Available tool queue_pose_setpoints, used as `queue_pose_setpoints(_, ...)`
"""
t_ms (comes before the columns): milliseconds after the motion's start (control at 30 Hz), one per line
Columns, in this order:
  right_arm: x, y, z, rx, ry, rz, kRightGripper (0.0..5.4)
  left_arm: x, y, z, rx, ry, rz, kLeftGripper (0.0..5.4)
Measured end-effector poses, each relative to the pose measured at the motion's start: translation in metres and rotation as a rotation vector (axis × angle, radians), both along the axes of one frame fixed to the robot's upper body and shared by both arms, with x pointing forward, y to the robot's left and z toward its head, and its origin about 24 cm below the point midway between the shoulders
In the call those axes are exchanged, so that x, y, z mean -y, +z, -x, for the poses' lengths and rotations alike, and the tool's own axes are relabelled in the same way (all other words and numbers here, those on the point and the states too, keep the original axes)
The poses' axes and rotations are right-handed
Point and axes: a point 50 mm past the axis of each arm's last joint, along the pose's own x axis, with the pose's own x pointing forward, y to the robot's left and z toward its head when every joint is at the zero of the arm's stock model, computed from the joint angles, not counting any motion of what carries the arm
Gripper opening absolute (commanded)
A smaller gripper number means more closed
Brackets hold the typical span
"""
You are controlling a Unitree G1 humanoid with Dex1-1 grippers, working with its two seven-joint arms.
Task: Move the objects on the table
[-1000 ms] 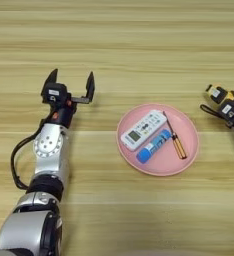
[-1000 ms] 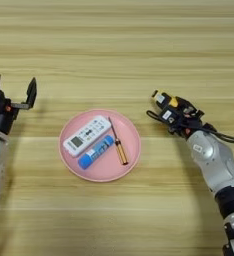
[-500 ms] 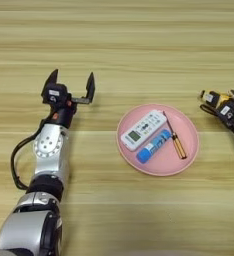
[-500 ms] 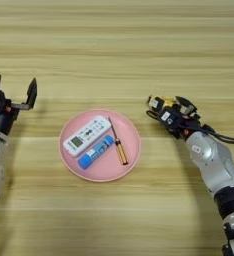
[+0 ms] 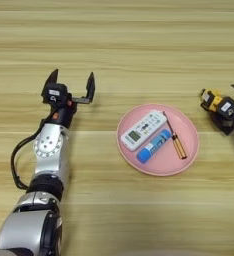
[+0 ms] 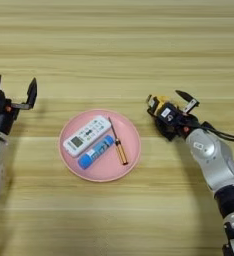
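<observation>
1. Three small things lie on the pink plate (image 5: pixel 189 156) in front of me: a white remote (image 5: pixel 143 130), a blue tube (image 5: pixel 153 146) and a small screwdriver with an orange handle.
2. The plate sits near the middle of the wooden table (image 5: pixel 119 45), between my two arms.
3. The remote lies on a slant across the upper left part of the plate, its small screen towards the lower left end.
4. The blue tube lies just below the remote and roughly parallel to it, close beside it; I cannot tell whether they touch.
5. The screwdriver lies to the right of both, slanting from the plate's top down towards its right side, with its upper end near the remote's upper end.
6. My left gripper (image 5: pixel 72 82) is well to the left of the plate, arm stretched up the table from the lower left corner. Its two black fingers stand wide apart, pointing away from me, with nothing between them.
7. My right gripper (image 6: pixel 170 106) is to the right of the plate, close to its rim but clear of it. One black finger (image 6: pixel 184 96) sticks out to the upper right.
8. A yellow and black part of that gripper's own housing shows, on the side facing the plate. I read the fingers as open, though the lower finger is hard to make out.
</observation>
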Motion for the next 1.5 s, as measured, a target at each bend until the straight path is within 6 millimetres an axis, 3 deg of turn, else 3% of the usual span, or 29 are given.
queue_pose_setpoints(633,-0.015,0.042,0.010,0.027,0.162,-0.474,5.38,0.001,0.001,-0.002,-0.004,-0.002,0.000,5.40)
queue_pose_setpoints(800,-0.029,0.063,0.021,0.057,0.305,-0.627,5.38,-0.001,0.001,-0.002,-0.002,0.003,0.001,5.40)
queue_pose_setpoints(1333,-0.062,0.066,0.040,-0.154,0.550,-0.606,5.38,-0.002,0.001,-0.002,-0.001,-0.003,-0.003,5.40)
queue_pose_setpoints(1500,-0.061,0.055,0.039,-0.271,0.549,-0.565,5.38,-0.001,0.001,-0.002,0.000,-0.003,-0.003,5.40)
